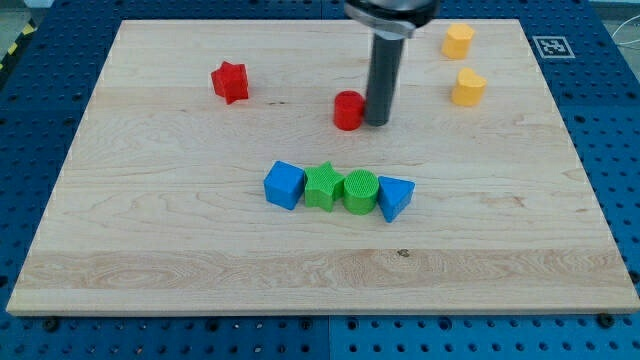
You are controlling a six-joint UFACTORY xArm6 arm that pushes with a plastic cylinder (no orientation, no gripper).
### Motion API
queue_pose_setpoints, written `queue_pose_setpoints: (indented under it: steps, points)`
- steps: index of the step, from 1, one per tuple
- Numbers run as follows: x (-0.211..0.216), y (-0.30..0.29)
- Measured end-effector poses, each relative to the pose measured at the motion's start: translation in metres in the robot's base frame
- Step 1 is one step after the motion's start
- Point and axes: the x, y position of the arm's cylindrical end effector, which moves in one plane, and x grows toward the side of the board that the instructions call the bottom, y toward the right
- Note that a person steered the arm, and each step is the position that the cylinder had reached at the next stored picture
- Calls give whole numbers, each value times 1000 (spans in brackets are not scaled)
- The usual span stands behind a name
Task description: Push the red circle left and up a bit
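Gripless, my tip (pixel 377 122) touches the smooth red circle's (pixel 348 109) right side on the wooden board (pixel 150 240).

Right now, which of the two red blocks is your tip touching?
The red circle: my tip sits against its right side in the view. The red star lies apart, toward the view's upper left.

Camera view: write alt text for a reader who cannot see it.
My tip rests against the view's right side of the red circle on a wooden board. A red star lies to the view's left, two yellow blocks to the right, and below sit a blue cube, green star, green cylinder and blue triangle in a row.
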Motion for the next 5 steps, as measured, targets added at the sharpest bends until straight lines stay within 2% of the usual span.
queue_pose_setpoints:
  steps: [1, 3, 5]
  points:
    - [0, -28]
    - [9, -29]
    - [9, -63]
